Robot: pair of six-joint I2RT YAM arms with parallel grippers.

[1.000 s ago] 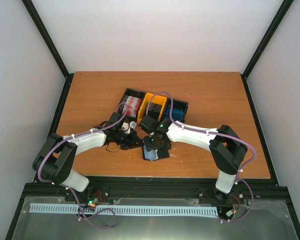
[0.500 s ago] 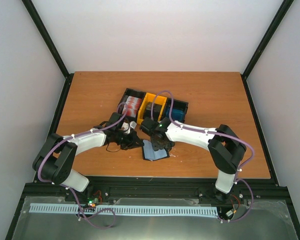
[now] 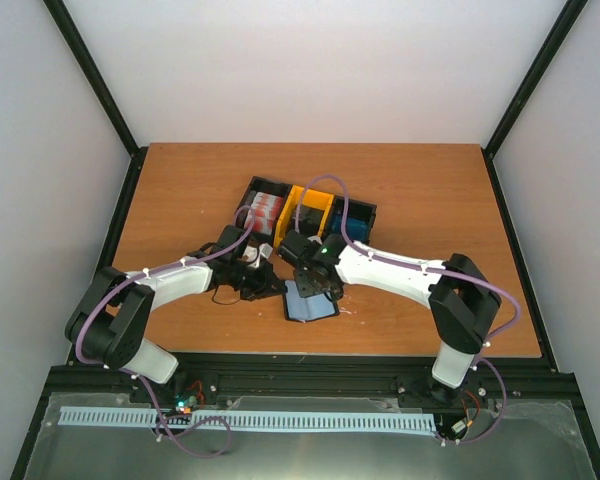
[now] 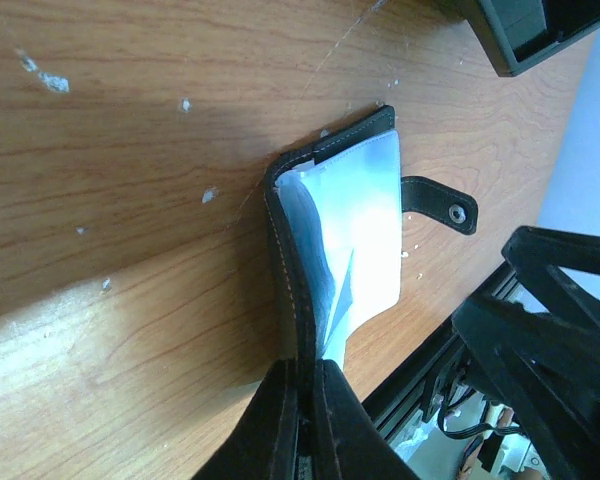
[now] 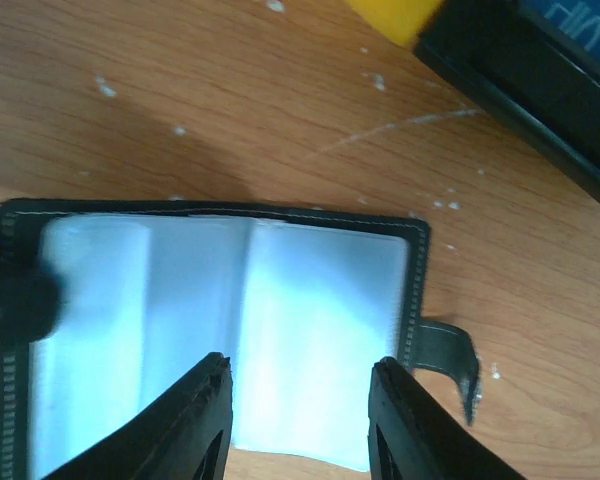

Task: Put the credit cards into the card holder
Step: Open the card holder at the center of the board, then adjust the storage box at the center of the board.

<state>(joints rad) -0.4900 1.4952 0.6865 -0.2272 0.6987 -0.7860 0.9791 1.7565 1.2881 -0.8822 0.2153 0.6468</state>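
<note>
The card holder (image 3: pixel 308 303) lies open on the table, its pale blue clear pockets (image 5: pixel 250 310) facing up and its clasp tab (image 5: pixel 450 350) sticking out to one side. My left gripper (image 4: pixel 305 375) is shut on the edge of its black cover (image 4: pixel 280 250) and props that half up. My right gripper (image 5: pixel 298 385) hangs open just above the pockets, with nothing between its fingers. The credit cards sit in the bins: red-and-white ones (image 3: pixel 266 208) at the left and blue ones (image 3: pixel 356 222) at the right.
The joined black-yellow-black bins (image 3: pixel 310 193) stand just behind the card holder, close to my right wrist. The yellow bin's corner (image 5: pixel 395 15) and a black bin wall (image 5: pixel 520 85) show in the right wrist view. The table's front edge (image 3: pixel 320 352) is near.
My right gripper has drawn back from over the card holder toward the bins, uncovering the blue pockets, and its jaws have narrowed. The left gripper keeps its hold.
</note>
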